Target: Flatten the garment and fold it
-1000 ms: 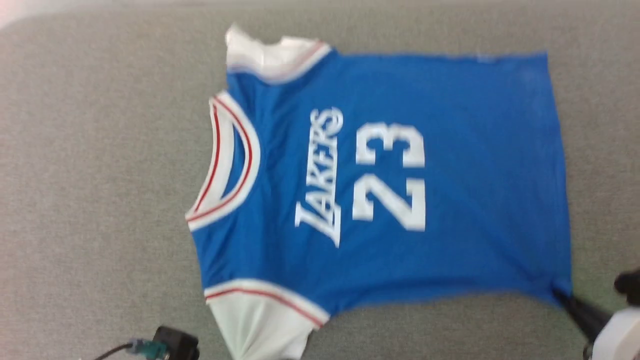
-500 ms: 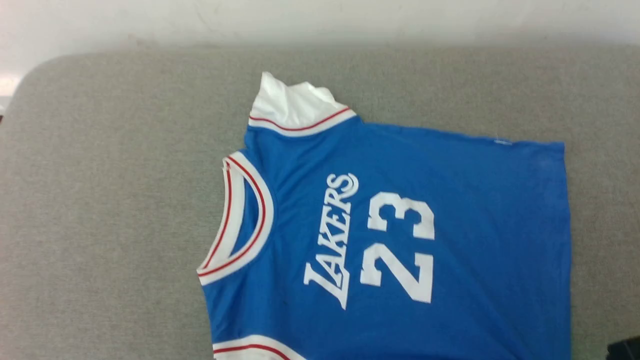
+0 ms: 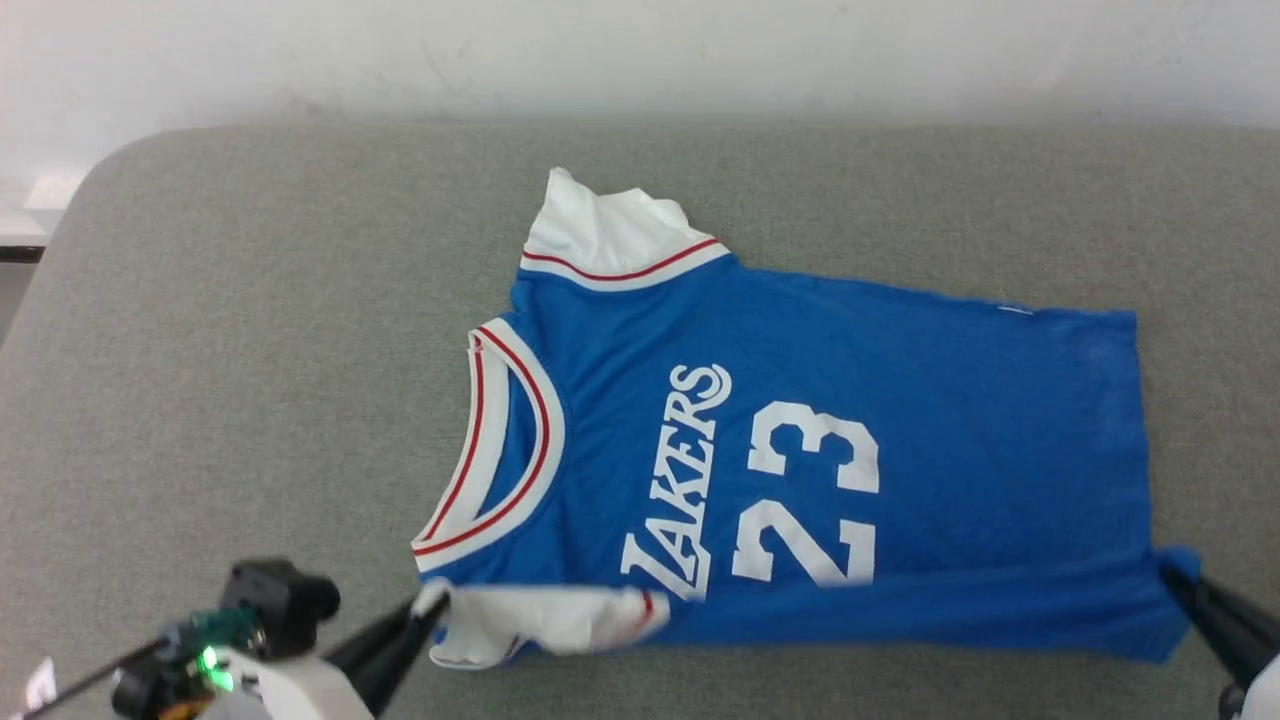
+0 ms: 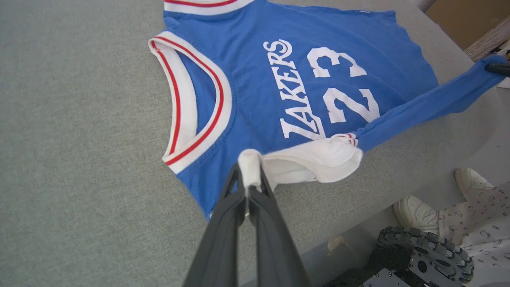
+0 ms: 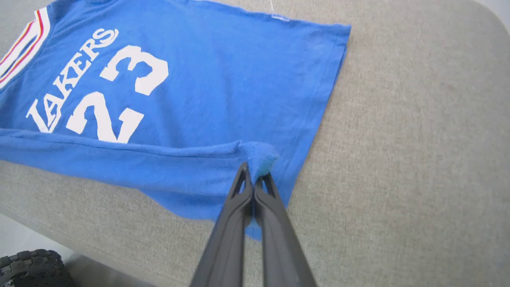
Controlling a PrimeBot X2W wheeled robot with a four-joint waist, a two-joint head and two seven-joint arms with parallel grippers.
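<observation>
The garment (image 3: pixel 900 450) lies print up on the grey surface (image 3: pixel 250 350), its near side lifted by both grippers, collar (image 3: pixel 520 440) toward 9 o'clock, so folding is, I think, only begun: the left gripper (image 3: pixel 432 603) at 7 o'clock is closed tight on the white sleeve (image 3: pixel 540 615), the right gripper (image 3: pixel 1172 580) at 4 o'clock on the hem corner (image 3: pixel 1182 558).

Left pincer (image 3: pixel 430 606) clamped shut, right pincer (image 3: pixel 1172 580) clamped shut

royal-blue garment (image 3: pixel 930 400), white lettering, red-and-white striped collar.

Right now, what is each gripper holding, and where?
Both hold the shirt: the left gripper pinches the near white sleeve end, the right gripper the near hem corner.
</observation>
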